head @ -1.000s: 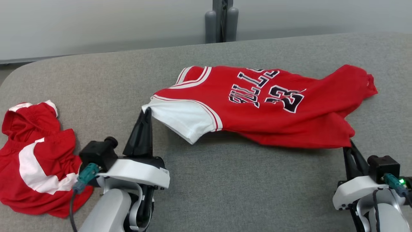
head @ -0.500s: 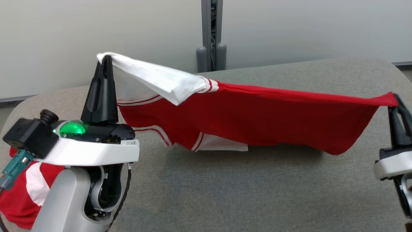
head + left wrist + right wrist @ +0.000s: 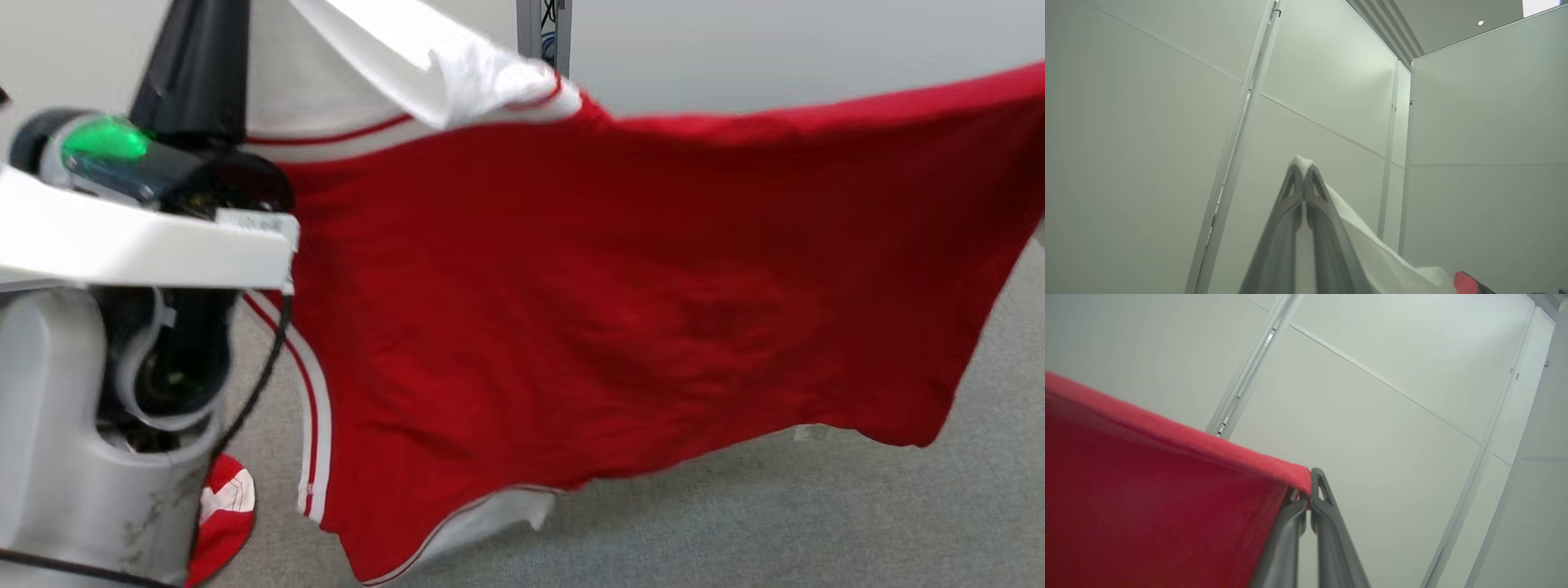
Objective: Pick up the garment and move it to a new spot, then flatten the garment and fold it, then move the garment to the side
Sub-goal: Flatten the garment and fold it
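Nearest in the head view, at left: the pale left arm (image 3: 57, 441), with the left jaws above it pressed fully together on the white sleeve corner of the jersey (image 3: 588, 286). Hanging from that corner as a red curtain across to the right edge, held clear of the grey bench (image 3: 816, 523). Possibly brushing it at the lowest hem; too blurred to tell.

Long axis level, left to right, sagging along the top edge. One arm at each end, neither nearer the middle. Below the jaws, then; for the flattening, probably a matter of lowering both ends together, away from the red and white shorts (image 3: 222, 510) peeking out beside the left arm.

From the head view, most of the hang of the cloth; from the wrist views, each pinch close up. Left: white cloth folded over closed tips. Right: right jaws shut tight on a red hem corner.

Farthest back, pale wall panels (image 3: 1392, 428) and a post (image 3: 543, 33).
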You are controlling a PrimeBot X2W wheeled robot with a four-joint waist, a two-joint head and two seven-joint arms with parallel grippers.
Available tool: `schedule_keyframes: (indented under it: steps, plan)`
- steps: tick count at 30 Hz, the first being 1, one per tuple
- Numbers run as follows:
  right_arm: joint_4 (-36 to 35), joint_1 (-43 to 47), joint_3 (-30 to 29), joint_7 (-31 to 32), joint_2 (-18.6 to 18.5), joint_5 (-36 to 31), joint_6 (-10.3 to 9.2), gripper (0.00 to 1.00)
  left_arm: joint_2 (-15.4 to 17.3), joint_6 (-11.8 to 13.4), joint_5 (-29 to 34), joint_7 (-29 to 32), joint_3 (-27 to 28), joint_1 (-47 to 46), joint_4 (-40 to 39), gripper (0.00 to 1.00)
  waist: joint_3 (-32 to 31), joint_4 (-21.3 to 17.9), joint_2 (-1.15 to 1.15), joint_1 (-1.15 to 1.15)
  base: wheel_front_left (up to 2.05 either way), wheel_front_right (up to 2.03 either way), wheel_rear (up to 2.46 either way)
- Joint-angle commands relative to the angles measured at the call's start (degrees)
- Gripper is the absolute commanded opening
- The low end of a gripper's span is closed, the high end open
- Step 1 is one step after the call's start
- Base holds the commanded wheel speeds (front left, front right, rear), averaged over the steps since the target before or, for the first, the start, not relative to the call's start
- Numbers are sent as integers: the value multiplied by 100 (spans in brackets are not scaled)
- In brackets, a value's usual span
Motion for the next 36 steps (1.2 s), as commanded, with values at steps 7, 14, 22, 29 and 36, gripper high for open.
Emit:
schedule_keyframes:
  steps: [7,14,22,29,36]
  plan:
    - [328,-517,260,101,-103,112,-1,0,266,-5,-306,447,210,-557,414,0,112,22,0,0,0,0,0]
    - [1784,-1861,942,-171,-29,-9,-1,0,387,-460,168,258,-40,-1824,2023,0,994,91,0,0,0,0,0]
    - [3652,-4391,1079,-712,264,-667,-2,0,298,-821,1194,-1099,-229,-4222,4139,0,2602,193,0,0,0,0,0]
    - [4564,-5965,639,-1062,638,-1719,-2,0,83,-968,2011,-1726,-39,-5821,5026,0,3529,276,0,0,0,0,0]
    - [4145,-6109,174,-1078,811,-2262,-1,0,-399,-1170,2303,-1722,569,-5551,4568,0,4176,460,0,0,0,0,0]
